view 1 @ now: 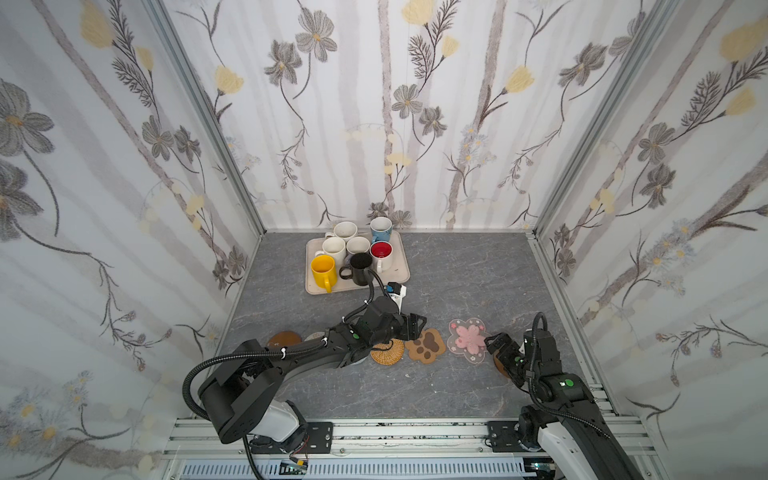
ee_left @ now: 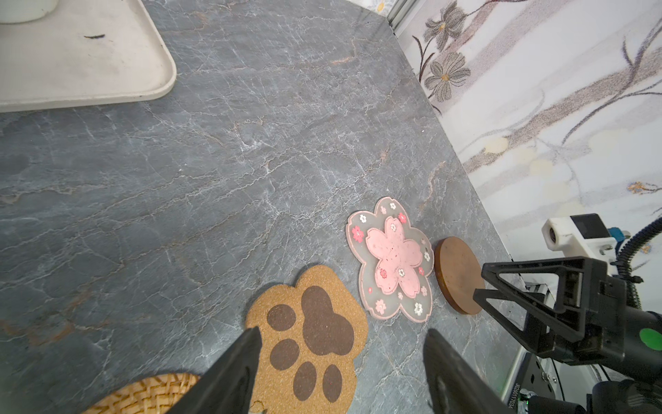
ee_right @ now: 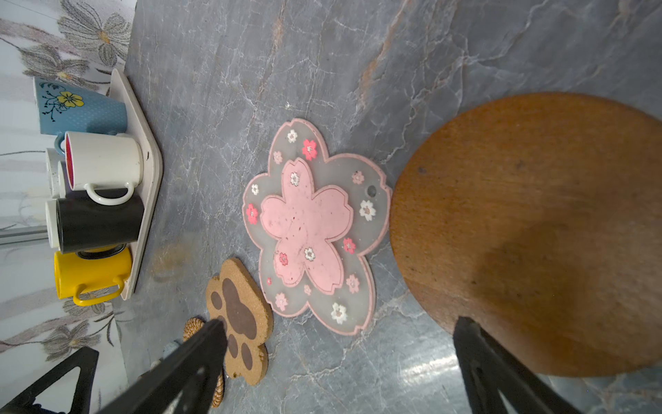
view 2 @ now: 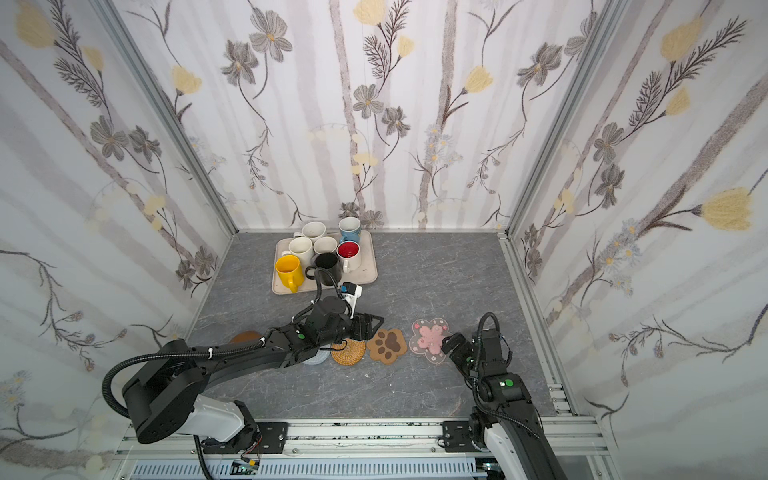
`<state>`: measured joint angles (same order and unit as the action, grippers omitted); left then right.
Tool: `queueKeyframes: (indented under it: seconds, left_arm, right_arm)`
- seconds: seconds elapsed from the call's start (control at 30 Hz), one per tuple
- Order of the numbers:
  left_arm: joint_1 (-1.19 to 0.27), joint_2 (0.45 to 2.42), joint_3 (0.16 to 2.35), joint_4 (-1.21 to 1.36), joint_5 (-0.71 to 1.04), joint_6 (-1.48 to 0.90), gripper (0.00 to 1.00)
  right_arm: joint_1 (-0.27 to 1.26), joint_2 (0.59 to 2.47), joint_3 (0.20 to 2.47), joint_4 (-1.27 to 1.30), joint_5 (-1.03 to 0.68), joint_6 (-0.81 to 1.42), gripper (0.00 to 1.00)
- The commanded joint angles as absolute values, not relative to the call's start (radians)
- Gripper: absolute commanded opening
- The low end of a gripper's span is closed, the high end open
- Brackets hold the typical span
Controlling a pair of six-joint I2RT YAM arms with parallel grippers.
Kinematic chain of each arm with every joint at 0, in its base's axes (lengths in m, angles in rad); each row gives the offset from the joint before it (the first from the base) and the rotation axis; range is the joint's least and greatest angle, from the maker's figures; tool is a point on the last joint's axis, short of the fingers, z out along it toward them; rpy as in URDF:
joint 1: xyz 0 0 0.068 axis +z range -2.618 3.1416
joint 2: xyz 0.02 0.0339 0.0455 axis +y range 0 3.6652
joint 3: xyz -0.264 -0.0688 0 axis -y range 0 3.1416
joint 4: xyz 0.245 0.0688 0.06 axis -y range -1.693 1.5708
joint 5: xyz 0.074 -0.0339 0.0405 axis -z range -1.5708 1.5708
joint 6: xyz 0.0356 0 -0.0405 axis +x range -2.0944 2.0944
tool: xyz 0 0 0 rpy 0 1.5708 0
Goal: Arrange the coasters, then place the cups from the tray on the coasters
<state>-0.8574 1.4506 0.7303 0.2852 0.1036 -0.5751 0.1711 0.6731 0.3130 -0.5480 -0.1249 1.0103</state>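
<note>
The cream tray [view 1: 397, 274] at the back holds several cups, among them yellow [view 1: 323, 270], black [view 1: 360, 268], red-inside white [view 1: 381, 253] and light blue [view 1: 380, 229]. Coasters lie in a row on the grey floor: rattan [view 1: 388, 351], paw [view 1: 427, 345], pink blossom [view 1: 468, 336] and a wooden disc [ee_right: 537, 233]. Another brown disc [view 1: 284, 337] lies at the left. My left gripper [ee_left: 342, 335] hangs open just over the paw coaster [ee_left: 315, 333], holding nothing. My right gripper [ee_right: 340, 322] stands open and empty between the blossom [ee_right: 311, 229] and the wooden disc.
Flowered walls close in the floor on three sides; the right wall runs close to the wooden disc [ee_left: 456, 272]. My left arm [view 1: 291, 361] lies over the left part of the coaster row and hides what is beneath. An aluminium rail [view 1: 395, 432] borders the front.
</note>
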Motion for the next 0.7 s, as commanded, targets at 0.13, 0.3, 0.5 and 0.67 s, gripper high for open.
queueKeyframes:
  seconds: [0.13,0.3,0.5,0.67]
  left_arm:
    - [-0.854,1.448,0.718,0.313,0.080,-0.554,0.84]
    - [-0.852,1.452,0.716,0.311,0.087,-0.552,0.85]
    - [-0.841,1.454,0.718,0.311,0.095,-0.550,0.85]
    - [-0.837,1.457,0.717,0.311,0.100,-0.550,0.85]
  right_arm:
    - [0.172,0.673,0.318,-0.657,-0.114,1.097,1.00]
    - [0.186,0.745,0.307,-0.660,-0.089,1.147,1.00]
    - [0.198,0.769,0.286,-0.621,-0.086,1.204,1.00]
    - [0.193,0.768,0.276,-0.619,0.010,1.219,1.00]
